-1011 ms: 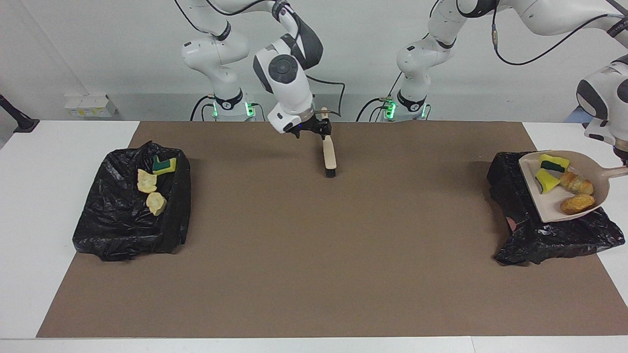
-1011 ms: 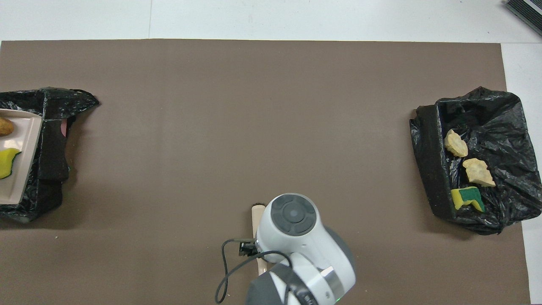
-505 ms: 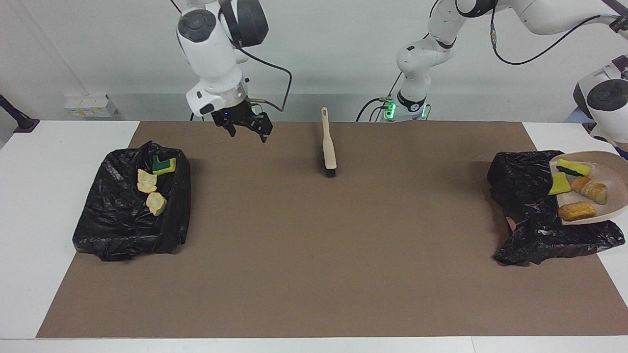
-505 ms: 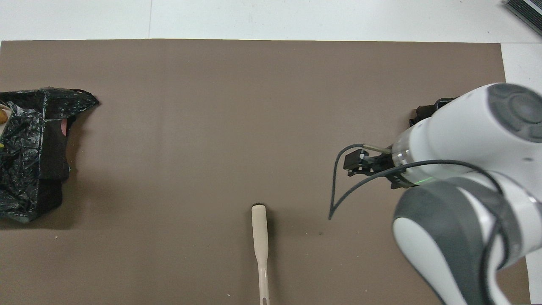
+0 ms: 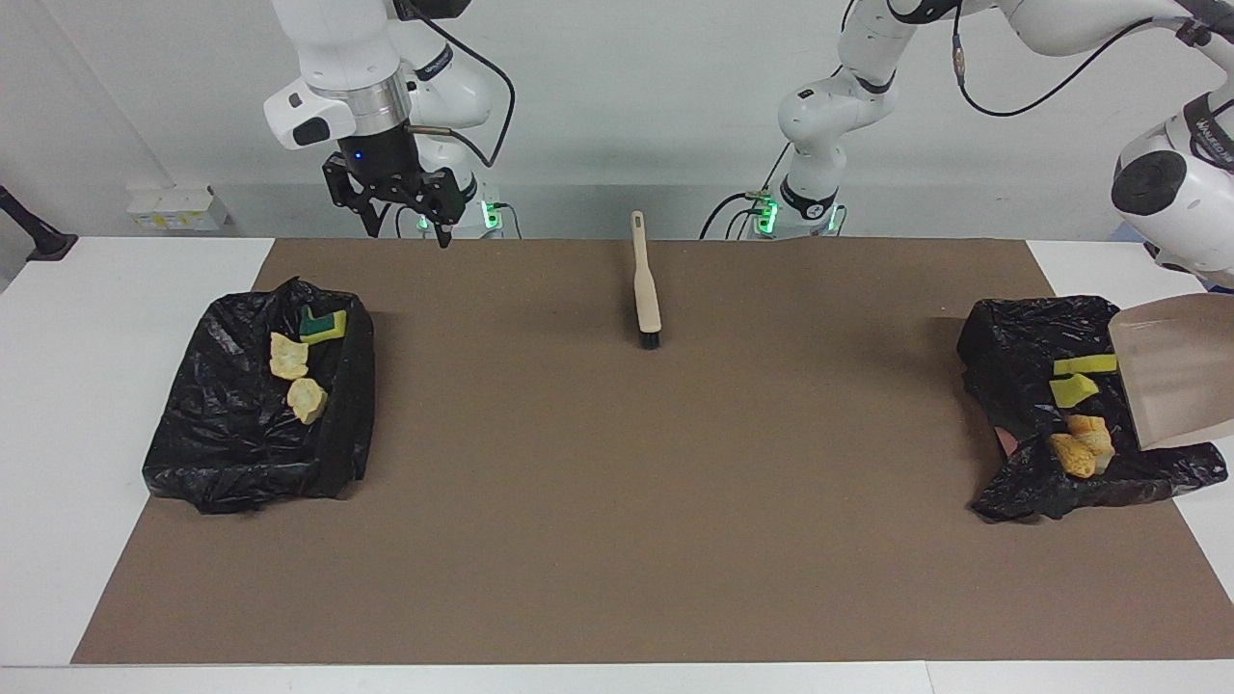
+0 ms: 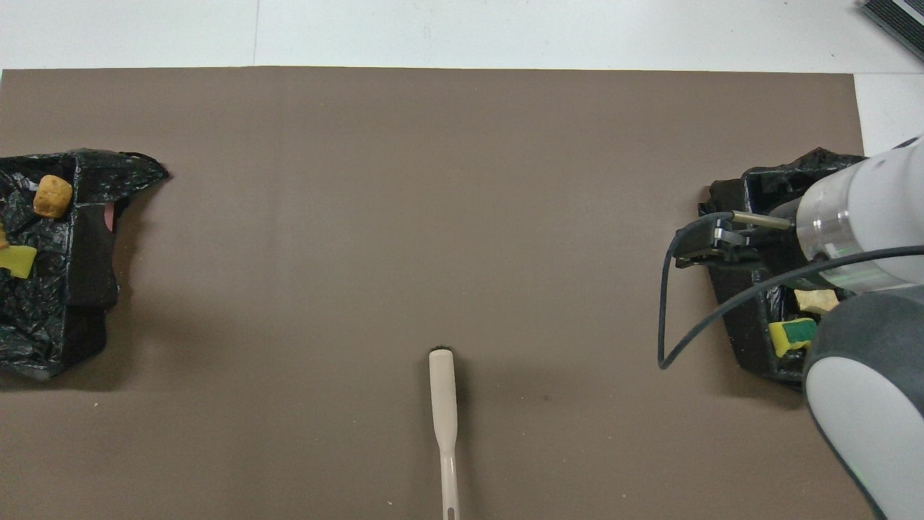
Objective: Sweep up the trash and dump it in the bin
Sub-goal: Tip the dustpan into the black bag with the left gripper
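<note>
The beige dustpan (image 5: 1171, 371) hangs steeply tipped over the black-lined bin (image 5: 1007, 347) at the left arm's end of the table. It is held by my left gripper, which is cut off by the edge of the facing view. Trash lies in that bin: yellow sponge pieces (image 5: 1078, 378) and golden bread lumps (image 5: 1080, 451). The brush (image 5: 646, 289) lies alone on the brown mat. My right gripper (image 5: 407, 229) hangs open and empty, high up by the other bin (image 5: 251, 434). That bin holds a green-backed sponge (image 5: 321, 325) and two pale bread pieces (image 5: 294, 376).
In the overhead view the right arm (image 6: 859, 231) covers part of the bin at its end (image 6: 743, 318). The brush (image 6: 442, 404) lies lengthwise at the mat's edge nearest the robots, its bristle end pointing away from them. A brown mat (image 5: 617, 501) covers the table between the bins.
My right gripper moved away from the brush, rose and swung toward the right arm's end. The left arm tipped the dustpan, and its trash slid into the bin below.
</note>
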Robot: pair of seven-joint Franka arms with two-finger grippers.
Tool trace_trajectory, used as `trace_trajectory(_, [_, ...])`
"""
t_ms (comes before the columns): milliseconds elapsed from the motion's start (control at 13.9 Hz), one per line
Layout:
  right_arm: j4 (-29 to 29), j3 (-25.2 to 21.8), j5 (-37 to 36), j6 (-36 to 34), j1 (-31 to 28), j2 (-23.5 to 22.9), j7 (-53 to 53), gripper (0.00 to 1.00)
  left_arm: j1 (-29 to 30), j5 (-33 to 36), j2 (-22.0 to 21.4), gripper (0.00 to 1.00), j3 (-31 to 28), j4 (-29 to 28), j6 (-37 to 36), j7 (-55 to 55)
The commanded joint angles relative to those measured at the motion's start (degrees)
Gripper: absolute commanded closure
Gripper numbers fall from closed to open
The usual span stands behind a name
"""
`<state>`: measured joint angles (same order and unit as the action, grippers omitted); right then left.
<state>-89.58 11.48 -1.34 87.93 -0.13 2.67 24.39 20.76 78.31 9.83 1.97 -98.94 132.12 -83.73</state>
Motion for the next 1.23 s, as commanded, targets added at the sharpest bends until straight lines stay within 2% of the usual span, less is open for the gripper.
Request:
trace_trajectory(0, [3.5,0.5,-1.1,-2.1,-1.8,-2.1,-1.1,0.00,-0.6,3.7,-3.9,1.00,-0.6,-2.7,1.1,1.5])
trace_trajectory(217, [7.4,1.0,-1.6,-5.7,-3.4,-4.0,-6.1,0.00,-2.3,3.3,-5.3,1.00,-0.2,-2.8,-0.6,1.6])
trace_trajectory(361, [8.8,1.0,-1.6,-6.2,-4.1,-5.0,-7.9,0.00,-4.3,1.0,-5.3,1.00,0.0,-2.9,-5.6,2.9])
trace_trajectory(577, [8.1,0.9,-0.3,-5.8,-3.8,-4.3,-7.8,0.00,-9.7,-11.7,-5.0,1.00,-0.1,-1.6,-18.7,3.4])
trace_trajectory(722, [7.8,0.7,-0.3,-6.2,-3.7,-4.3,-7.9,0.00,-10.7,-19.7,-4.9,1.00,0.0,-1.1,-24.6,9.8])
trace_trajectory(938, [7.7,0.3,-0.3,-5.9,-4.1,-4.3,-7.8,0.00,-13.7,-27.0,-5.2,1.00,0.5,-1.3,-31.5,19.2])
trace_trajectory(1155, [7.7,0.2,-0.3,-6.0,-5.4,-4.3,-7.8,0.00,-16.4,-37.6,-5.5,1.00,0.6,-1.5,-36.6,26.4])
